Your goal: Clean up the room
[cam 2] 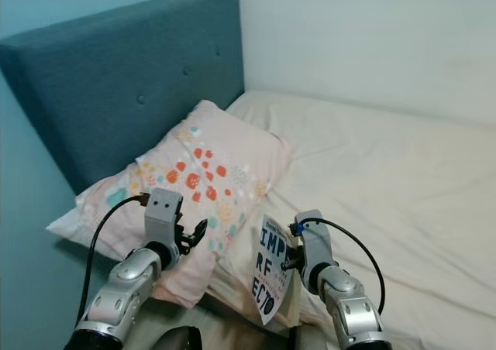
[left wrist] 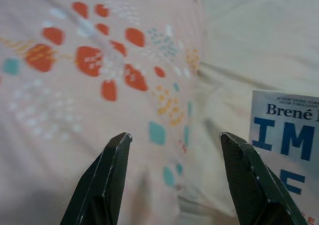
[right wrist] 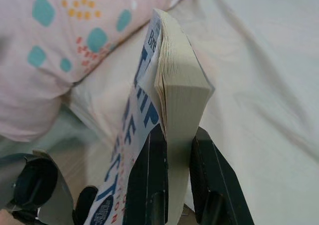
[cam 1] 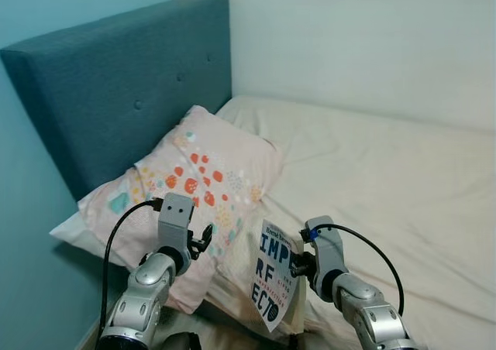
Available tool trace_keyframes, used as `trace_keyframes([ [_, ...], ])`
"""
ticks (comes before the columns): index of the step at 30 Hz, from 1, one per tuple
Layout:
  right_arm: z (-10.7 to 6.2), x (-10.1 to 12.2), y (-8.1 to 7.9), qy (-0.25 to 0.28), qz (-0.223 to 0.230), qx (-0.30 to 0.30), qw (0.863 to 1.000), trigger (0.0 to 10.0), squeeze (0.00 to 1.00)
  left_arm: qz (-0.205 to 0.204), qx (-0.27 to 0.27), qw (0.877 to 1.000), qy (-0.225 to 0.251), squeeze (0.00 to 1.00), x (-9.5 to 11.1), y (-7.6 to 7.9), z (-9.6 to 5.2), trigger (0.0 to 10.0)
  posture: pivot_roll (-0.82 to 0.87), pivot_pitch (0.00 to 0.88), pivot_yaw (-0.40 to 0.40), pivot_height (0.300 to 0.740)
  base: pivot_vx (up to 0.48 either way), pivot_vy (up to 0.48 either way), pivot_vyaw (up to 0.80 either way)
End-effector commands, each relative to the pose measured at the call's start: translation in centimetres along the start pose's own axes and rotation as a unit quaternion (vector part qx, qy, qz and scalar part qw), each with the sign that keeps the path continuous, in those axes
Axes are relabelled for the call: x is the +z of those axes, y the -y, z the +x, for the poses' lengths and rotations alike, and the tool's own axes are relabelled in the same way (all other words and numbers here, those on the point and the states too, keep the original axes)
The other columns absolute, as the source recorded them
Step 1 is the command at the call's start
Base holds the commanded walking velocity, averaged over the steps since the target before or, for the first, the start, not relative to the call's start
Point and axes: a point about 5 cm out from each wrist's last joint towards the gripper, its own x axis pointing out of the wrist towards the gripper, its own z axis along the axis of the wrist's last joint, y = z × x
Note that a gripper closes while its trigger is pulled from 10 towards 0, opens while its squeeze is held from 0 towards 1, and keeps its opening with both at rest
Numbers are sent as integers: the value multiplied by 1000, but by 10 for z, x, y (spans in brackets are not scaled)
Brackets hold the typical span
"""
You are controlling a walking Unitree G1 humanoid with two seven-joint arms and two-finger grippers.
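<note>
So the right claw (right wrist: 169, 150) is clamped on a paperback book (cam 1: 273, 276), pinching it by the side edge with the cover facing the robot's left. The book is held upright just above the near edge of the bed (cam 1: 403, 180), right beside the floral pillow (cam 1: 194, 187). The left claw (left wrist: 177, 172) is spread wide with nothing in it, hovering over the pillow's near corner.

My guess is the step here is getting the book off the bed and away somewhere tidy. The grip is across the book's whole thickness, but I'd keep the wrist steady and move slowly, since the cover is already peeling away from the page block and could flop open. I'd also keep the free claw from snagging the pillowcase. The blue headboard (cam 1: 116, 94) sits well behind all this.
</note>
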Motion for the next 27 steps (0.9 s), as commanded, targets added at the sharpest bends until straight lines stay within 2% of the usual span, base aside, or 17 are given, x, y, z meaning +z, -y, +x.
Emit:
trace_keyframes([
  [1,-2,9,0,22,-7,-2,1000,10000,0,1,0,1000,-6,0,-2,-1,-2,10000,-6,41,-7,599,0,0,0],
  [12,-4,12,5,25,-13,1,1000,10000,0,3,-7,1000,-10,0,-4,-1,-4,10000,-1,49,-6,599,0,0,0],
  [14,-8,27,15,33,-34,35,998,10000,0,4,-8,1000,-12,0,-5,-3,-6,10000,-2,55,-7,599,0,0,0],
  [16,-9,29,16,33,-37,42,998,10000,0,5,-8,1000,-12,0,-5,-4,-6,10000,-2,55,-7,599,0,0,0],
  [17,-12,37,19,36,-58,74,995,10000,0,5,-9,1000,-12,0,-5,-5,-7,10000,-4,61,-7,599,0,0,0],
  [18,-12,37,19,36,-58,74,995,10000,0,5,-9,1000,-12,0,-5,-5,-7,10000,-4,61,-7,599,0,0,0],
  [19,-14,47,25,35,-88,105,990,10000,0,6,-9,1000,-13,0,-4,-7,-7,10000,-7,68,-5,599,0,0,0],
  [20,-14,47,25,35,-88,105,990,10000,0,6,-9,1000,-13,0,-4,-7,-7,10000,-7,68,-5,599,0,0,0],
  [22,-15,65,40,19,-143,145,979,10000,0,7,-10,1000,-14,0,-4,-9,-8,10000,-9,76,-4,599,0,0,0],
  [24,-15,65,40,19,-143,145,979,10000,0,7,-10,1000,-14,0,-4,-9,-8,10000,-9,76,-4,599,0,0,0],
  [25,-14,70,45,11,-170,160,972,10000,0,7,-11,1000,-14,0,-4,-10,-9,10000,-8,85,-3,599,0,0,0],
  [26,-14,70,45,11,-170,160,972,10000,0,7,-11,1000,-14,0,-4,-10,-9,10000,-8,85,-3,599,0,0,0],
  [27,-11,73,48,-1,-205,187,961,10000,0,8,-14,1000,-14,0,-3,-10,-9,10000,-1,96,-9,599,0,0,0],
])
